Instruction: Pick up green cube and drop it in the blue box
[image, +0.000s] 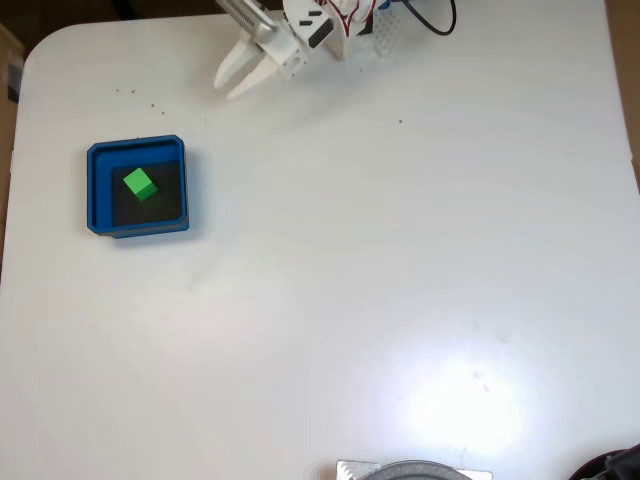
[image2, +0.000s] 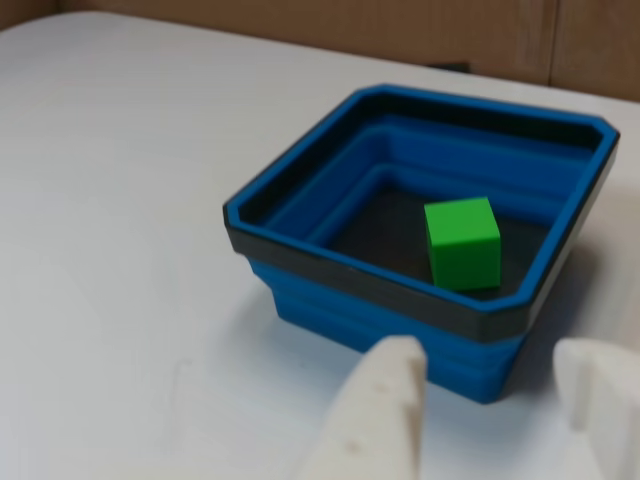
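green cube (image: 140, 184) lies inside the blue box (image: 97, 190), resting on the box's dark floor and touching none of the walls. in the fixed view the cube sits near the middle of that floor, turned a little so its edges do not line up with the box's sides. in the other view the same cube (image2: 462, 243) stands flat on the black floor, nearer the right wall of the blue box (image2: 330, 290) than the left, with a strip of floor showing on every side of it. one cube, one box; nothing else lies in the box.

the box is a square blue tray with low stepped walls, clipped corners and a dark band around its rim. it stands on the white worktop (image: 380, 280), close to the worktop's left edge in the fixed view.

to the right of the box and farther back in the fixed view, the white end effector (image: 230, 86) hangs over the worktop near its far edge, well apart from the box. its two pale fingers are spread in a narrow v and hold nothing. in the other view the end effector (image2: 480, 420) shows at the bottom edge, just in front of the box's near wall, one finger (image2: 385, 410) on the left and the other on the right, with a clear gap between them and nothing gripped.

a few small dark specks dot the worktop behind the box in the fixed view.
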